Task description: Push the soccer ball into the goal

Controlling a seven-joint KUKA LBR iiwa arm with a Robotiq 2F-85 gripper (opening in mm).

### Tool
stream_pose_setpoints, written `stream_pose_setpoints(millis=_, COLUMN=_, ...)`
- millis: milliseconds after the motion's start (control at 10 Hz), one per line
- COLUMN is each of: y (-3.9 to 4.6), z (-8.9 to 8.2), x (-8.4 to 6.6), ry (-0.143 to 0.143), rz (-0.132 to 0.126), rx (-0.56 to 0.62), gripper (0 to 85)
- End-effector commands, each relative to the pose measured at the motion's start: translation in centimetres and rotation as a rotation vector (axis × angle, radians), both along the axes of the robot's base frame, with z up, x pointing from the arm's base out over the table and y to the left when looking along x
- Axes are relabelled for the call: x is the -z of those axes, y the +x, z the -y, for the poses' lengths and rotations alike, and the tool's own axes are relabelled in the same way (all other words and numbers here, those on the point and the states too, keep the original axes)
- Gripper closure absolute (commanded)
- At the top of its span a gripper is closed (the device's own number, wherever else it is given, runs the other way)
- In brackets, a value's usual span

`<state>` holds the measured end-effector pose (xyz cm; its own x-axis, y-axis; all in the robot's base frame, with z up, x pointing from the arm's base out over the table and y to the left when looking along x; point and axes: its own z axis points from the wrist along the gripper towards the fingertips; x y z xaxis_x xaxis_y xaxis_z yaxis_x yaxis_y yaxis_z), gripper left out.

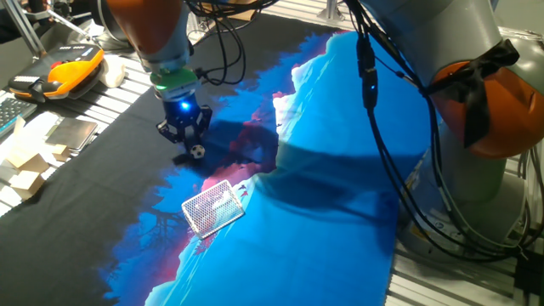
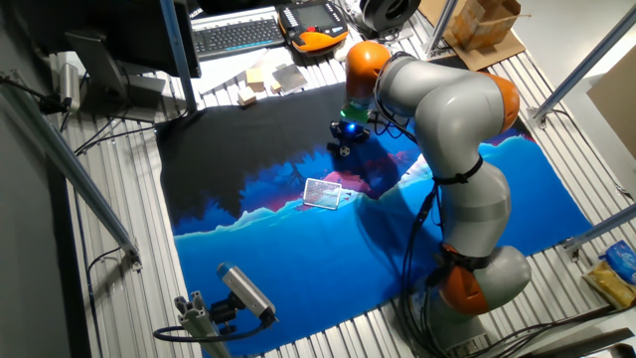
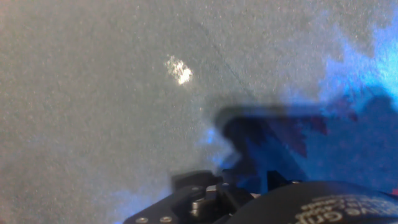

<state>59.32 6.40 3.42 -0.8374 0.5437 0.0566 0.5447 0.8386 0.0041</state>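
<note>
So the gripper is down low over the dark part of the mat in the upper left of one fixed view, and the soccer ball sits right at its fingertips on the lower right side, can't tell if it's actually touching. The goal is a bit further down toward the bottom centre, lying on the blue and pink area, clearly apart from the ball. Honestly can't tell whether the fingers are spread or pressed together; the hand view is just blurry mat
</note>
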Motion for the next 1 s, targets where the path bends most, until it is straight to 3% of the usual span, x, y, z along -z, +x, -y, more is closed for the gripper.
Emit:
stream_pose_setpoints(millis=0, y=-0.28, z=-0.2, x=0.1, ry=-0.002, rz=0.0, rx=0.002, gripper=51.0)
stream_pose_setpoints(millis=300, y=-1.37, z=-0.6, x=-0.4, ry=-0.001, rz=-0.012, rx=0.011, gripper=51.0)
stream_pose_setpoints(millis=900, y=-3.19, z=-1.4, x=-0.1, ry=-0.004, rz=-0.013, rx=0.047, gripper=51.0)
